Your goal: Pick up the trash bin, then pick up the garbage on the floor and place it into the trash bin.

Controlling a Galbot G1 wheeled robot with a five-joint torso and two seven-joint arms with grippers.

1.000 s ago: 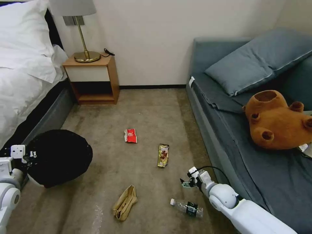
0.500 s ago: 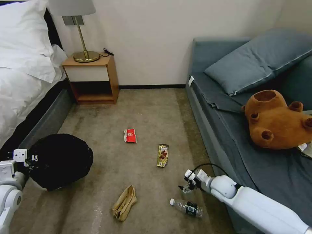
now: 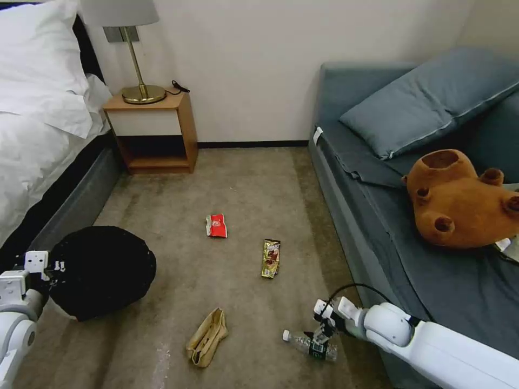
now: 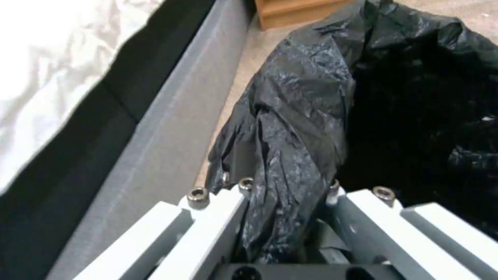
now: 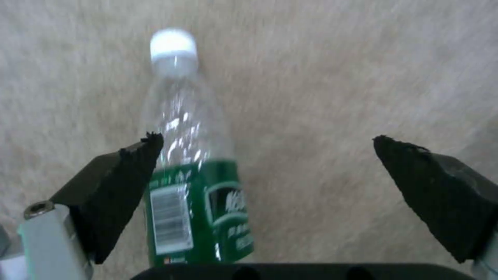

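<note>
Fingers of your right gripper (image 5: 264, 155) are spread wide just above the clear bottle (image 5: 194, 171), which lies on the carpet (image 3: 243, 178) near the sofa (image 3: 378, 237). Your left gripper (image 4: 285, 194) pinches the black bag at the trash bin (image 3: 100, 270) rim beside the bed (image 3: 32, 151). You have the red packet (image 3: 217, 226), gold wrapper (image 3: 271, 258) and paper bag (image 3: 207, 336) lying apart on the floor between them.

The trash bin (image 3: 102, 270) shows mostly its black bag; the white body peeks out only at the lower left, and the inside is too dark to read. In the left wrist view the left claw (image 4: 288, 194) has its fingertips buried in bag folds. The bottle (image 5: 194, 171) runs off the right wrist picture's edge, base unseen, label print too blurred to read.
</note>
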